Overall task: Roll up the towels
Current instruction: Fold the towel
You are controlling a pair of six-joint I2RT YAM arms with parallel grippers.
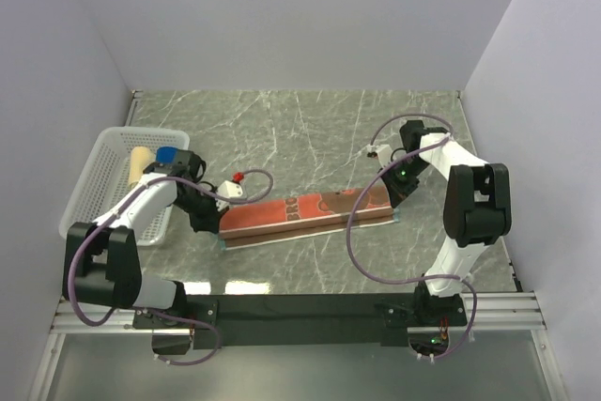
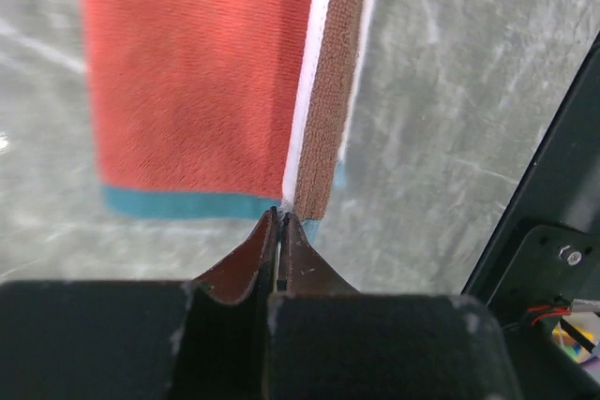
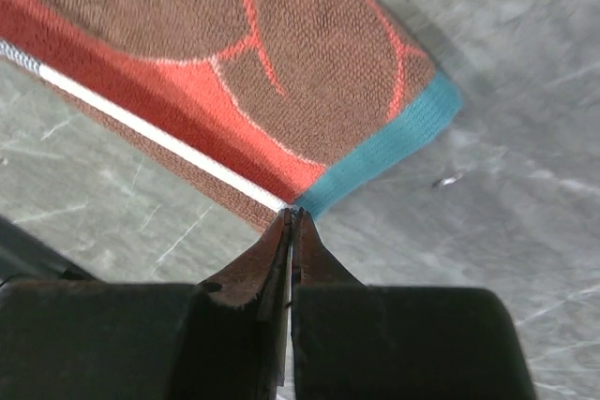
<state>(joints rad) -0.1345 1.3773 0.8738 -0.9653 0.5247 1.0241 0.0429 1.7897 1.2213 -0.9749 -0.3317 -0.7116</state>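
The rust-orange towel [image 1: 305, 211] lies folded into a long narrow strip across the middle of the table, with dark brown print and teal ends. My left gripper [image 1: 214, 223] is shut on its left end, pinching the white-edged corner [image 2: 292, 175] at its tips [image 2: 281, 214]. My right gripper [image 1: 392, 196] is shut on the right end, its tips [image 3: 293, 214] closed where the white edging meets the teal band [image 3: 384, 152]. A beige towel [image 1: 141, 161] and a blue towel [image 1: 169, 154] sit rolled in the basket.
The white lattice basket [image 1: 94, 166] stands at the table's left edge, just behind my left arm. Purple cables loop over the towel near both wrists. White walls close in the left, back and right sides. A black rail [image 1: 300, 307] runs along the near edge.
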